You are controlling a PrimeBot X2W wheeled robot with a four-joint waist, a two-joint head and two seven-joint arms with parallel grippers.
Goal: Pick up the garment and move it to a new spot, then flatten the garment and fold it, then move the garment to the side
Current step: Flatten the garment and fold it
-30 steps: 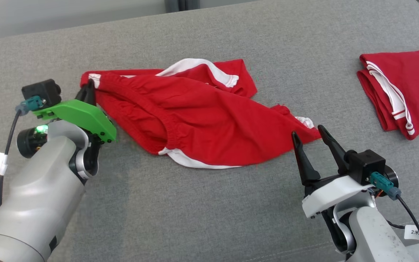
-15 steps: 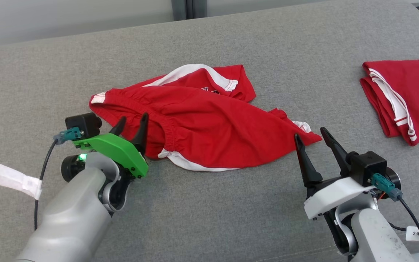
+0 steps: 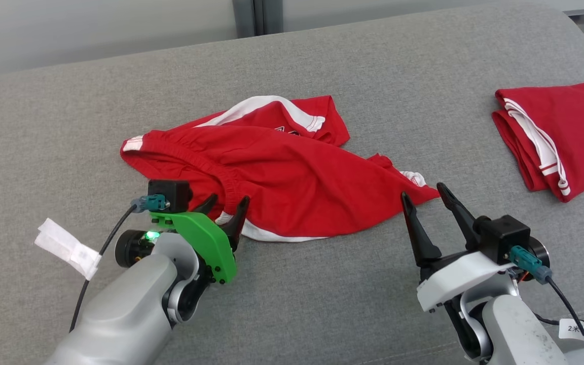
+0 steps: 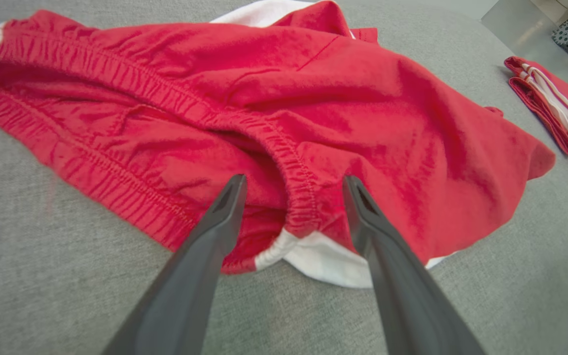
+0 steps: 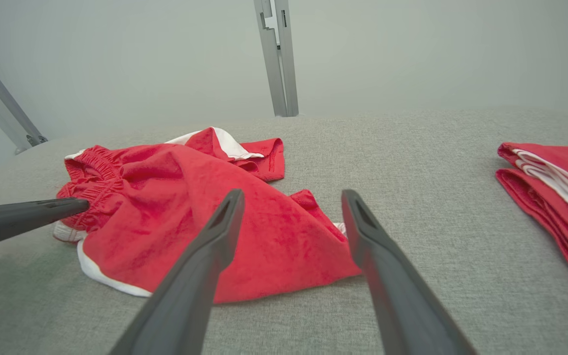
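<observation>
Garment (image 3: 292,177) just beside left gripper (image 3: 229,199)

Two red garments with white trim: one crumpled pair of shorts (image 3: 282,177), one folded garment (image 3: 566,137). Two end effectors, the left end effector (image 3: 229,198) and the right end effector (image 3: 422,190), each with two dark fingers (image 3: 416,233), four in all. Two black camera boxes: left camera box (image 3: 169,193), right camera box (image 3: 505,237). Two finger mounts: one green mount (image 3: 203,241), one white mount (image 3: 457,278). Two white cable tags: left cable tag (image 3: 69,248), right cable tag (image 3: 573,328). One lit green lamp (image 3: 149,235). One grey upholstered surface (image 3: 322,304) under everything.
</observation>
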